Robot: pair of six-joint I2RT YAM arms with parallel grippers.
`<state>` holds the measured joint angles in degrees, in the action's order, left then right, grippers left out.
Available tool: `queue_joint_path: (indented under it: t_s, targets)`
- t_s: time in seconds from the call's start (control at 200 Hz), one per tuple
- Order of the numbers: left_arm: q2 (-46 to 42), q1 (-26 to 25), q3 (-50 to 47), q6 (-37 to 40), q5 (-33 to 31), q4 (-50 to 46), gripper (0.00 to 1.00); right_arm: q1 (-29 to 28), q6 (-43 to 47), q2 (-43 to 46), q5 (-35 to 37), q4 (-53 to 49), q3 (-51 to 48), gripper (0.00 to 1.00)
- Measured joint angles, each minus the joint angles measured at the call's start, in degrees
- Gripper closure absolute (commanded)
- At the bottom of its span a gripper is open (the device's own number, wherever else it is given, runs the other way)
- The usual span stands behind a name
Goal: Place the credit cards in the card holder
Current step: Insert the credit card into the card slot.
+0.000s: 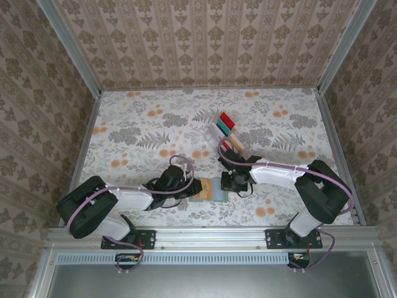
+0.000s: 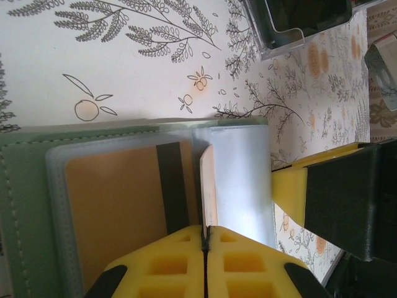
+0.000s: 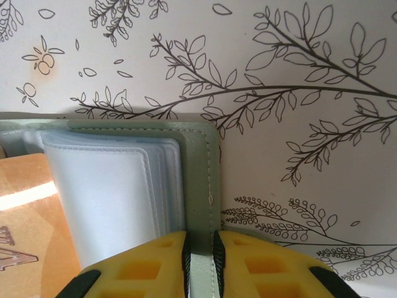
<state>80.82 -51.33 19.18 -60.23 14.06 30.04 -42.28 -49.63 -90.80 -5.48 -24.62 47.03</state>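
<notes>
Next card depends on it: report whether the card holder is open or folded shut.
Open: the card holder lies spread flat, clear inner pockets facing up, an orange card visible inside one.

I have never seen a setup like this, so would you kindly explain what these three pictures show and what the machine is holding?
Two robot arms are bolted at a table's near edge. One picture looks down from above; the other two come from cameras on each wrist. On the flowered table lie an open green card holder and a clear rack with more cards. The left fingers pinch a thin card on edge over the holder's pockets; the right fingers are still parted around the edge of the holder's cover.
</notes>
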Motion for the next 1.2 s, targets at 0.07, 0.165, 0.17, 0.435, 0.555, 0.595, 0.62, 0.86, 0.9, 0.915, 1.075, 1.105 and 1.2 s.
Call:
queue_joint_path:
  t_s: [0.07,0.165,0.17,0.435,0.555,0.595,0.62,0.86,0.9,0.915,1.075,1.105,1.2]
  targets:
    - [-0.1,0.0,0.0,0.0,0.0,0.0,0.90,0.0,0.0,0.0,0.0,0.0,0.0,0.78]
    - [0.0,0.0,0.0,0.0,0.0,0.1,0.89,0.0,0.0,0.0,0.0,0.0,0.0,0.78]
    - [0.0,0.0,0.0,0.0,0.0,0.1,0.89,0.0,0.0,0.0,0.0,0.0,0.0,0.78]
    - [2.0,-0.3,0.0,-0.2,-0.9,1.6,0.87,0.0,0.0,-0.1,0.0,0.0,0.1,0.77]
    - [2.0,-0.4,0.0,-0.6,-1.3,2.9,0.87,0.0,0.0,0.0,0.2,-0.2,0.2,0.76]
    - [2.0,-0.4,0.0,-0.7,-1.4,3.1,0.87,0.0,0.0,0.0,0.3,-0.3,0.2,0.76]
    - [2.0,-0.4,0.0,-0.7,-1.5,3.2,0.87,0.0,0.0,0.0,0.4,-0.4,0.3,0.76]
    - [3.1,-0.4,0.0,-1.3,-1.7,4.0,0.87,0.0,0.0,0.4,2.7,-3.0,0.7,0.71]
    - [3.5,-0.4,0.0,-1.5,-1.7,4.3,0.87,0.0,0.0,0.4,3.1,-3.5,0.9,0.71]
    - [3.6,-0.4,0.0,-1.5,-1.7,4.4,0.87,0.0,0.0,0.4,3.3,-3.7,0.9,0.71]
    - [4.9,-0.5,0.0,-1.7,-1.7,6.3,0.84,0.0,0.3,0.0,3.8,-4.6,1.0,0.78]
    - [5.0,-0.7,0.0,-1.7,-1.7,6.5,0.82,0.0,0.3,-0.2,3.9,-4.9,1.2,0.79]
    - [5.4,-1.2,0.2,-1.8,-1.9,7.0,0.81,-0.1,0.4,-0.7,4.3,-5.5,1.5,0.83]
